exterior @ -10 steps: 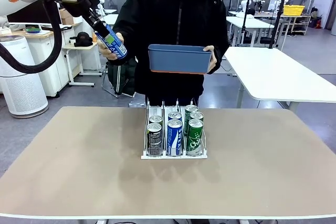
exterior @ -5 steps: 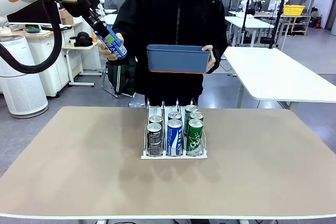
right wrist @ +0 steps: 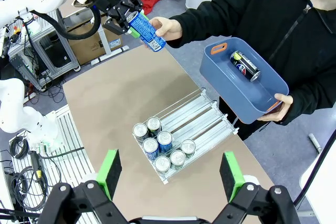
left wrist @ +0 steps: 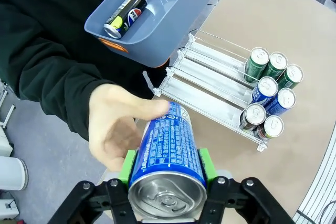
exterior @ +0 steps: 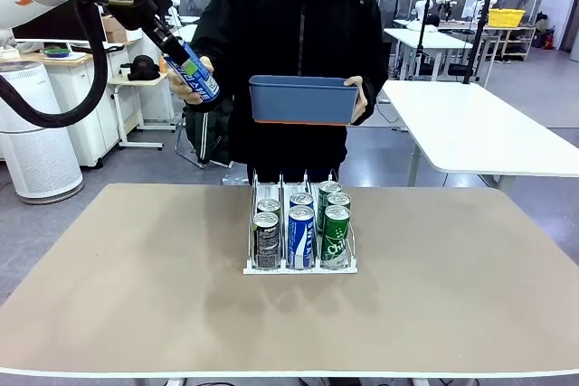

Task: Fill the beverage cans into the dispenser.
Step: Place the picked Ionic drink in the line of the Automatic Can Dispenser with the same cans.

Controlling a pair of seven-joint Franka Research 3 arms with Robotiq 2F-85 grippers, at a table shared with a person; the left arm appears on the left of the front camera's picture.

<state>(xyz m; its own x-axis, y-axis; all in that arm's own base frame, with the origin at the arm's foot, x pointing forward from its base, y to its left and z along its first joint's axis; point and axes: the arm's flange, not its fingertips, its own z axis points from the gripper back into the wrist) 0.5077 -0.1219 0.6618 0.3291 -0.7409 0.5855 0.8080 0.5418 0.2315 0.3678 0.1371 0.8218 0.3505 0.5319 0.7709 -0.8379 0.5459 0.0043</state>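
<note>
Front view has the left gripper [exterior: 174, 50] pinching the silver-topped end of a blue can [exterior: 194, 74], held high beyond the table's [exterior: 118, 314] far left edge. The can's long axis slants, top up-left in the jaws and base down-right against the person's hand [left wrist: 113, 129]. Seven other cans [exterior: 301, 237] stand upright at the near end of the dispenser [exterior: 282, 185]. The right gripper [right wrist: 170, 174] hangs spread and empty. Compared with a second ago, the held can has barely moved, while the blue bin [exterior: 303, 108] has shifted slightly toward picture left.
</note>
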